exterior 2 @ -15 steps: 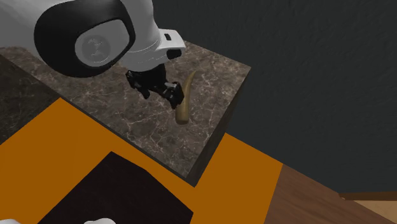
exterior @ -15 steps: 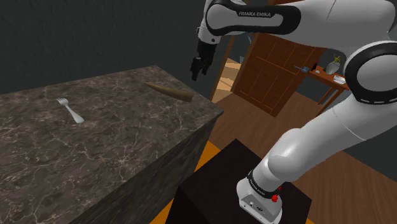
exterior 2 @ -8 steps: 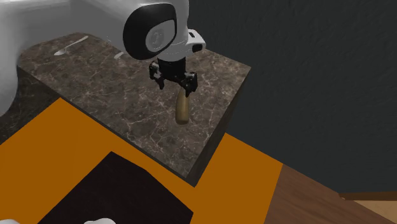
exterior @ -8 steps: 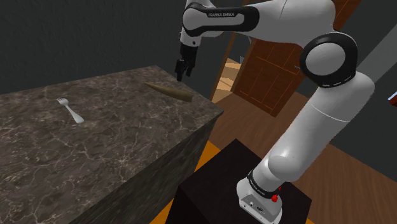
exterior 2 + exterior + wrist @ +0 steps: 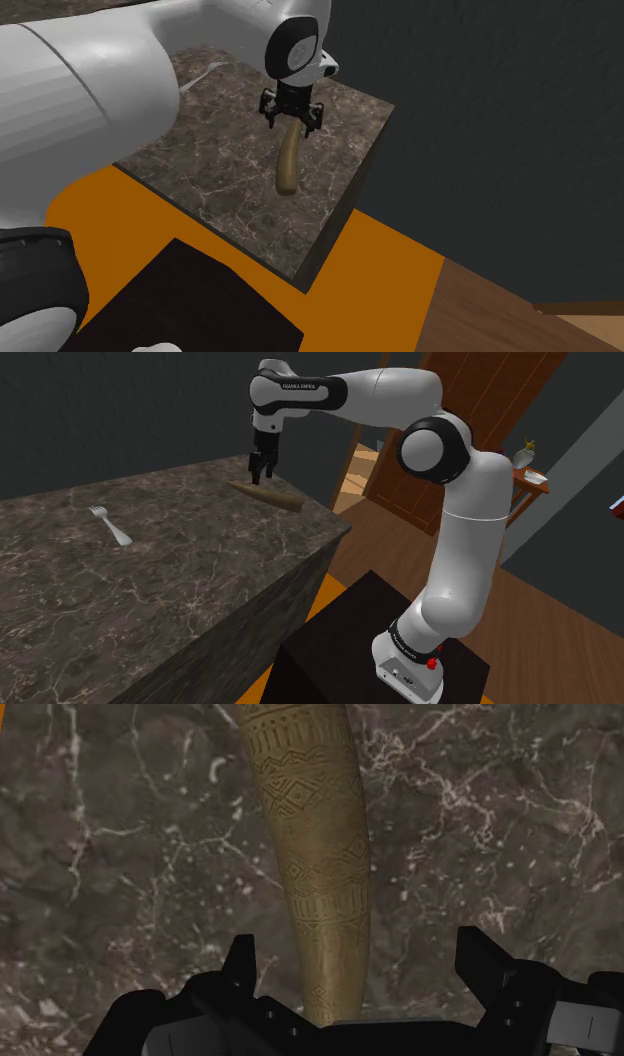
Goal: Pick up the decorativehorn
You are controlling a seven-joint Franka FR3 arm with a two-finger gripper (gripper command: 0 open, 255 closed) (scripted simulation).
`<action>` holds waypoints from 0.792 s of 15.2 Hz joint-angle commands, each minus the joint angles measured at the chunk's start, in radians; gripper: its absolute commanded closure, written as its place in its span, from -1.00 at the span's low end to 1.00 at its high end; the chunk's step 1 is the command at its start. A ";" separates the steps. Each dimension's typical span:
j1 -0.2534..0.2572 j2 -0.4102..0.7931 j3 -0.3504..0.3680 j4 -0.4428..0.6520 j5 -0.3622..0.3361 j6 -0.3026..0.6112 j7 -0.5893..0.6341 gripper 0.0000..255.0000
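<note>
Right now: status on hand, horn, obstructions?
Hand open, low over the horn. Horn flat on the marble counter, between the fingers, not touched. Fork far off along the counter; nothing in the way.

The pictures were dim. The wall (image 5: 500,100) beyond the fingers (image 5: 240,966) was dark grey and flat. The stone counter (image 5: 150,582) under the fingers looked dull, and its pale veins showed softly. The white arm (image 5: 470,502) was the brightest thing, with soft grey shade on its under sides. The light seemed to come from above. The orange floor (image 5: 400,270), well away from the fingers, was bright and all one flat colour. In the wrist view the fingers were plain black shapes with little shading. The horn (image 5: 320,854) between them was evenly lit, and a little darker close to the fingers. The counter's edges ran straight.
</note>
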 commanded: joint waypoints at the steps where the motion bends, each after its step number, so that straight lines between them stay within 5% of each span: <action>1: -0.001 0.053 0.004 0.053 0.005 -0.012 -0.012 -1.00; 10: 0.000 0.073 0.004 -0.018 0.006 0.079 -0.020 -1.00; 11: -0.001 0.074 0.004 -0.017 0.005 0.078 -0.021 1.00; 12: -0.001 0.074 0.003 -0.017 0.005 0.078 -0.021 1.00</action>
